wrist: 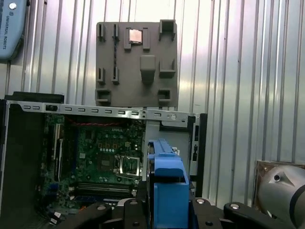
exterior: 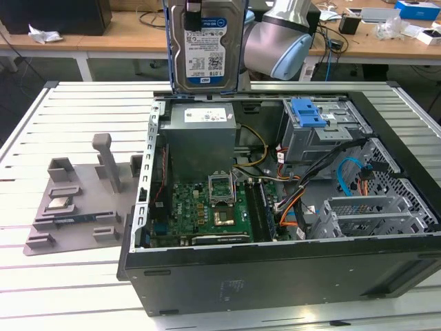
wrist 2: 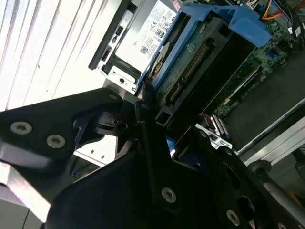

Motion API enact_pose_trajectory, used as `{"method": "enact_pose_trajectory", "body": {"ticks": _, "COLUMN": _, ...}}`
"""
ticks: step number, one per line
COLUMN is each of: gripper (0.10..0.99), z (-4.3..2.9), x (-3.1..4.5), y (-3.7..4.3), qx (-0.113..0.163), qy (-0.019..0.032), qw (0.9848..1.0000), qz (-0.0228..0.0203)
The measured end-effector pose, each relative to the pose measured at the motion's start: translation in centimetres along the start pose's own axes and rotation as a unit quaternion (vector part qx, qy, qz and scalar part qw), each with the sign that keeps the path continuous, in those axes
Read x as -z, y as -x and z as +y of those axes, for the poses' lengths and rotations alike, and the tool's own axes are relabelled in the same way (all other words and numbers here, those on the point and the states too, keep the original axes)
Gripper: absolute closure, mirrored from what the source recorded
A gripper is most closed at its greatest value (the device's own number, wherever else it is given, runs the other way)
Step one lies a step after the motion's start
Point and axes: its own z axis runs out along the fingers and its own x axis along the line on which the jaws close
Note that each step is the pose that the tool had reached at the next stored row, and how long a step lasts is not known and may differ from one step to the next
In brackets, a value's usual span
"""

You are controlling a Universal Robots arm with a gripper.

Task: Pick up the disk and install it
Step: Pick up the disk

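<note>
The disk [exterior: 207, 45] hangs upright above the back of the open computer case [exterior: 275, 276], its white-and-blue label facing the exterior view. A bright blue carrier frames it. My gripper [exterior: 194, 8] is shut on the disk's upper edge, at the top of the exterior view. In the first wrist view the blue carrier [wrist: 167, 183] stands edge-on between my black fingers [wrist: 209, 210], over the power supply. In the second wrist view the disk [wrist 2: 200, 52] shows its circuit-board side and connector, clamped by the gripper [wrist 2: 157, 119].
Directly under the disk is a grey power supply box [exterior: 200, 131], with the motherboard [exterior: 207, 207] in front. A blue-latched drive bay [exterior: 310, 114] and a metal cage [exterior: 372, 214] sit on the exterior view's right. A grey fixture tray [exterior: 76, 200] lies on the slatted table [exterior: 62, 289].
</note>
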Motion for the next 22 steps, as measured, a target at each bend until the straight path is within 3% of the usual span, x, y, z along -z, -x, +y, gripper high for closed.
{"method": "enact_pose_trajectory", "body": {"ticks": 11, "gripper": 0.718, "z": 0.14, "x": 0.00, "y": -2.10, "qx": 0.000, "qy": 0.0000, "qw": 1.0000, "qz": 0.0000}}
{"method": "enact_pose_trajectory", "body": {"ticks": 18, "gripper": 0.718, "z": 0.27, "x": -0.02, "y": -4.09, "qx": 0.000, "qy": 0.0000, "qw": 1.0000, "qz": 0.0000}}
{"method": "enact_pose_trajectory", "body": {"ticks": 22, "gripper": 0.718, "z": 0.32, "x": -0.02, "y": -4.82, "qx": 0.000, "qy": 0.0000, "qw": 1.0000, "qz": 0.0000}}
